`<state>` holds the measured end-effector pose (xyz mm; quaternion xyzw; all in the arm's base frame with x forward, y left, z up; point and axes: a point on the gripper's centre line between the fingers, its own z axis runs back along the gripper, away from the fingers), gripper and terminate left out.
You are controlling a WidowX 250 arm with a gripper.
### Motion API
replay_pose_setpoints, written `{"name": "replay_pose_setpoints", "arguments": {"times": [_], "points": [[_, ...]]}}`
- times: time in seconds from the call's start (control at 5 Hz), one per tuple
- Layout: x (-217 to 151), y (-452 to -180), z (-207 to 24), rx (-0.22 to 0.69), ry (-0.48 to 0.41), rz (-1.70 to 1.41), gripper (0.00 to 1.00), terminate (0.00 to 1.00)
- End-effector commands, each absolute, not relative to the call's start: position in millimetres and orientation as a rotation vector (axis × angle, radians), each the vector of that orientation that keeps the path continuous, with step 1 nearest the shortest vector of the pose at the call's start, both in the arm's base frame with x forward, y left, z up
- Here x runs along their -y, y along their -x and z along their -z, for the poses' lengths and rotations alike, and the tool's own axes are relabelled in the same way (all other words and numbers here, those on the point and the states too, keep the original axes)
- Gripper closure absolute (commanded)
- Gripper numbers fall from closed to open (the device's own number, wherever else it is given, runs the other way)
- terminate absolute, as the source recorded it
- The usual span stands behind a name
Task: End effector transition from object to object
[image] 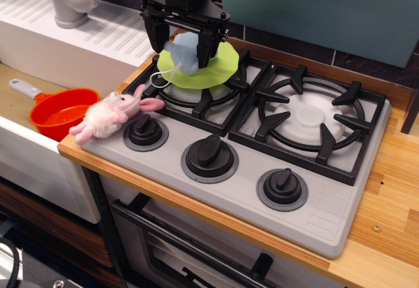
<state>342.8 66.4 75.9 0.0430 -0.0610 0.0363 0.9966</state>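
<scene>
My black gripper (pixel 181 55) hangs over the back left burner with its two long fingers pointing down. The fingers stand apart, one on each side of the light blue plush toy (pixel 185 51); the jaws look open around it. The blue toy rests on a lime green plate (pixel 213 71) on the burner grate, and its white string loop (pixel 159 78) trails off to the left. The white-and-pink plush bunny (pixel 110 116) lies on the stove's front left corner, ears pointing right, to the front left of the gripper.
A toy stove (pixel 327 203) with three black knobs (pixel 209 154) sits on a wooden counter (pixel 393 190). An orange pot (pixel 62 111) sits in the sink at left, close to the bunny. A grey faucet (pixel 69 0) stands at the back left.
</scene>
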Motion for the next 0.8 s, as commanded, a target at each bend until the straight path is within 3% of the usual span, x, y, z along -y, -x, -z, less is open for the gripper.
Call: {"name": "replay_pose_setpoints", "arguments": {"times": [0.0, 0.6], "points": [[-66.4, -342.8, -75.9, 0.122, -0.086, -0.073, 0.0, 0.0], [-67.7, -336.0, -82.5, 0.119, -0.106, -0.099, 0.0, 0.0]]}}
